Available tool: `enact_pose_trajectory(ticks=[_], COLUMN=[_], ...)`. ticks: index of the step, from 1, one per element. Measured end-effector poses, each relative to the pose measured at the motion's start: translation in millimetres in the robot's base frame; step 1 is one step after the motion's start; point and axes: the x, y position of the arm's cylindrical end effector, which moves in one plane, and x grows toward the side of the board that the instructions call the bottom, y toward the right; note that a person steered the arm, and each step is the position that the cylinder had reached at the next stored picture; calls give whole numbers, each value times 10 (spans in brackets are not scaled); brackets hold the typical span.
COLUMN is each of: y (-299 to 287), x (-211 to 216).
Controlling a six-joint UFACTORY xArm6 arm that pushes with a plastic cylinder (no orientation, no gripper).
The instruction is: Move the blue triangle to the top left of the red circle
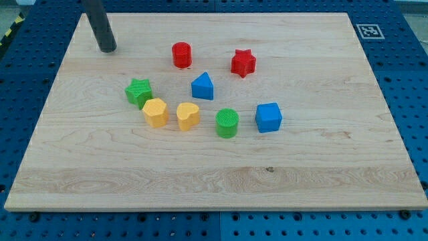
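The blue triangle (202,86) sits near the board's middle, below and to the right of the red circle (182,55). My tip (107,49) rests on the board at the view's upper left, well left of the red circle and far from the blue triangle, touching no block.
A red star (243,63) lies right of the red circle. A green star (139,92), a yellow hexagon (156,112), a yellow heart (188,116), a green circle (227,123) and a blue cube (269,117) lie below. The wooden board (334,174) sits on a blue pegboard.
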Motion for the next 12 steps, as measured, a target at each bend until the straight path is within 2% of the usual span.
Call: enact_pose_trajectory(ticks=[3,4,7,9,12], y=[4,313,1861,2526,2454], x=[94,421,659,977,1182])
